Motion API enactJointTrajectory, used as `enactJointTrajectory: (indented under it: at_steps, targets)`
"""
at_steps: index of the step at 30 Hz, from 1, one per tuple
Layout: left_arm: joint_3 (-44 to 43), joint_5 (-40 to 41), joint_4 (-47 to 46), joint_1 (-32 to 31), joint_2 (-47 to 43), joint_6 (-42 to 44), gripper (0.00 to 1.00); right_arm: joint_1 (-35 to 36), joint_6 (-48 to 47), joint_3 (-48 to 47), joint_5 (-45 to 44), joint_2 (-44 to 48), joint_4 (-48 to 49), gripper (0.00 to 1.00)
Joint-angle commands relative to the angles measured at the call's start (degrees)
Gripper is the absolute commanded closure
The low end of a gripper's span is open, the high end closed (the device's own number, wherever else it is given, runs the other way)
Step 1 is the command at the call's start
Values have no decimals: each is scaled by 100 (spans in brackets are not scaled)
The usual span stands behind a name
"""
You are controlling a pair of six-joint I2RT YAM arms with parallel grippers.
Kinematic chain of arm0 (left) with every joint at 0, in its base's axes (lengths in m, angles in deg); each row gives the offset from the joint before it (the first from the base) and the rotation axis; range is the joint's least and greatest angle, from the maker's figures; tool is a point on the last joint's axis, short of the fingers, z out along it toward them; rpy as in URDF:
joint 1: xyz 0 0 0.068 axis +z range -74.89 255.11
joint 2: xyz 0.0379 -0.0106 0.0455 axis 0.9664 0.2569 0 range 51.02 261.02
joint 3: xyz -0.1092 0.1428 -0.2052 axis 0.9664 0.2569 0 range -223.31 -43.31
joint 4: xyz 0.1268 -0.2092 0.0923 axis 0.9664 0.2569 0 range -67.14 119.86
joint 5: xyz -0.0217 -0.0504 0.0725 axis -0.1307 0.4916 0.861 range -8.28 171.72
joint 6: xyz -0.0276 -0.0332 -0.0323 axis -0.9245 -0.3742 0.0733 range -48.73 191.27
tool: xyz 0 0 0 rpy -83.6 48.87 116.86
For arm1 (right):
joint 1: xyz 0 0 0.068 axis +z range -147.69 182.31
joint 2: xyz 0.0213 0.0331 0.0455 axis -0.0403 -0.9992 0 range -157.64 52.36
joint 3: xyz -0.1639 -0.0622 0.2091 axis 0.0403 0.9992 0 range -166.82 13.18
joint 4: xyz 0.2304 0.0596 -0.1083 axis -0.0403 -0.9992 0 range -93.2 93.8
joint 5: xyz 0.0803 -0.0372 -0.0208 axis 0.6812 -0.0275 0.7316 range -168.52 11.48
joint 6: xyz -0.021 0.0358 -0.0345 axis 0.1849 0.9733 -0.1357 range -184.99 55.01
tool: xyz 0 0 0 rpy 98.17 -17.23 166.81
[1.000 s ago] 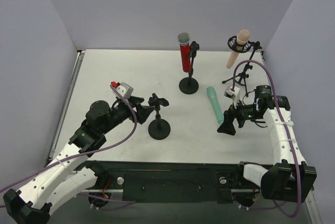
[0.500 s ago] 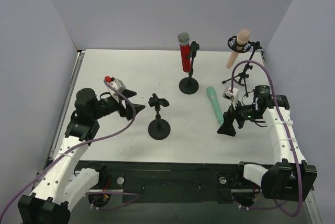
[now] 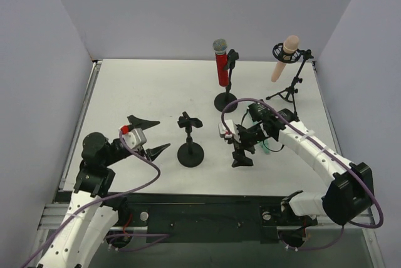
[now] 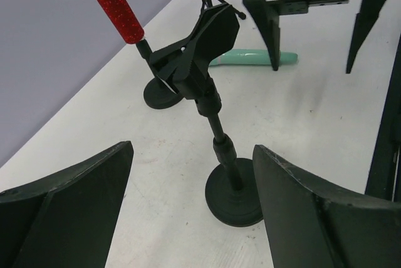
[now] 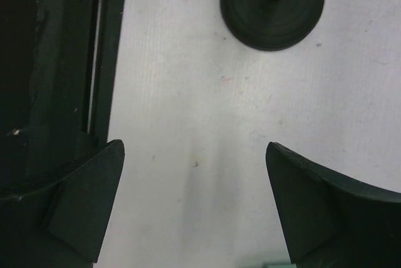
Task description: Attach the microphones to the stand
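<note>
On the white table [image 3: 138, 86], both grippers gape wide, holding nothing. The left gripper [image 3: 152, 135] faces the front clip stand [image 3: 190, 138]. The right gripper [image 4: 312, 67] hangs beside the mint green microphone [image 4: 250, 59], which lies flat. The tripod stand [image 3: 291, 89] cradles the peach-pink microphone [image 3: 285, 55]. The round-base stand [image 3: 226, 101] clips the red microphone [image 3: 221, 67].

- Red microphone [image 3: 221, 67]: coarse glitter on the body, silver metal-mesh head.
- Peach microphone [image 3: 283, 57]: smooth and matt, plastic by the look.
- Green microphone [image 4: 250, 59]: smooth mint shell with a faint sheen.
- Near stand [image 3: 190, 139]: matt black throughout; the clip looks like plastic, and the round base is finely ridged in rings.
- Table [image 3: 156, 86]: white and matt, lightly specked and scuffed.
- Right arm [image 3: 313, 152]: smooth white shell, black matt joints.
</note>
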Motion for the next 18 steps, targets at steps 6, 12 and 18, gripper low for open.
enactJointTrajectory:
  at_steps: [6,12,18]
  targets:
    - [-576,-639,-516,-15,674,214,12,640,3677,-159,-349,-565,3888,13]
    - [-2447,-1977,1219,-173,2503,1529,15,290,3626,333,212,-241,3933,12]
    - [-2995,-2530,1655,-217,3331,1963,11,-388,3863,492,750,-38,4074,12]
